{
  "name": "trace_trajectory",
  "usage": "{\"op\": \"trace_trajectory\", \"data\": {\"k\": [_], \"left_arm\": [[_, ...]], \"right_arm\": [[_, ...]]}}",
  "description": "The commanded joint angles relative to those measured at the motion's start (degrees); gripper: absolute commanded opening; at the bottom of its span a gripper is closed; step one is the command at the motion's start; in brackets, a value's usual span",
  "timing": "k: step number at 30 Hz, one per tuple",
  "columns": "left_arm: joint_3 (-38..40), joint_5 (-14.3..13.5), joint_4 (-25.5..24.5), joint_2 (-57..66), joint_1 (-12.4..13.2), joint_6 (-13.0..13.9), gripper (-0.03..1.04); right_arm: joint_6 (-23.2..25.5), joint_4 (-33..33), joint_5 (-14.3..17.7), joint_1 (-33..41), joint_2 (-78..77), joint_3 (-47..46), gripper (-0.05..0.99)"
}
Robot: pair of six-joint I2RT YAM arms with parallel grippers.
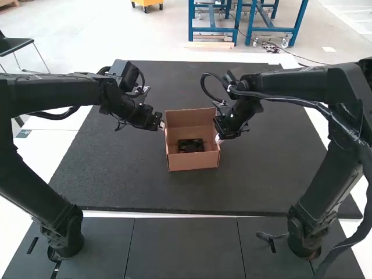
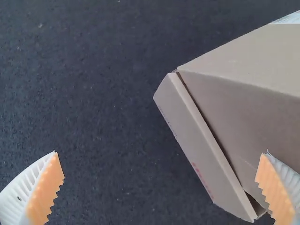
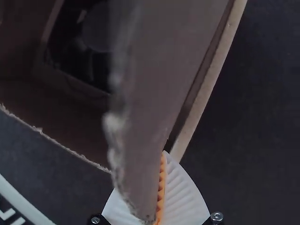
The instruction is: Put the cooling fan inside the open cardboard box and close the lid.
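Cardboard box (image 1: pixel 193 160): plain brown paperboard, matt and smooth on its faces. In the right wrist view the flap's cut edge is fuzzy and fibrous.
Cooling fan (image 1: pixel 190 145): black, looks like plastic, dull.
Counter mat (image 1: pixel 116 174): black, matt, finely grained.
Left claw (image 1: pixel 160 121): fingers (image 2: pixel 18 201) of white ribbed plastic; pads (image 2: pixel 44 187) orange, toothed.
Left arm (image 1: pixel 52 93) and right arm (image 1: pixel 302 81): matt black casing.

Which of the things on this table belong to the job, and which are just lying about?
Job: open brown cardboard box; black square cooling fan inside it; left gripper, open beside the box; right gripper, shut on a side flap.
Lying about: black mat; white table underneath.
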Motion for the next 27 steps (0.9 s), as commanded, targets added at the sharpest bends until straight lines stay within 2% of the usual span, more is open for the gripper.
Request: {"op": "trace_trajectory", "data": {"k": [1, 7, 11, 14, 16, 21, 24, 27], "left_arm": [[-0.2, 0.7, -0.2, -1.5, -0.1, -0.4, 0.97], [0.3, 0.6, -0.2, -2.5, 0.4, -0.4, 0.97], [0.7, 0.4, -0.8, -2.8, 1.4, -0.4, 0.97], [1.8, -0.5, -1.4, -3.1, 2.7, -0.4, 0.97], [2.6, -0.8, -1.6, -3.4, 4.0, -0.4, 0.97], [5.4, -0.9, -1.0, -3.5, 5.0, -0.5, 0.97], [6.7, -0.9, -0.2, -3.2, 4.9, -0.8, 0.97], [7.9, -1.0, -0.1, -2.6, 4.7, -1.0, 0.97]], "right_arm": [[-0.3, -0.3, 0.7, 0.9, -1.2, 0.4, 0.2], [0.6, -3.1, 1.0, 1.0, -1.2, 2.1, 0.52], [-0.2, -7.5, 0.8, 1.1, -1.3, 3.8, 0.68], [-0.9, -11.8, -0.7, 1.6, -2.2, 6.3, 0.75], [-1.5, -14.4, -2.3, 1.6, -3.9, 7.4, 0.76], [-1.8, -14.1, -1.9, 1.3, -10.8, 6.9, 0.77], [-2.4, -8.6, -0.9, 1.3, -16.6, 4.4, 0.77], [-1.4, -0.4, 3.7, 1.6, -22.7, 0.5, 0.77]]}}
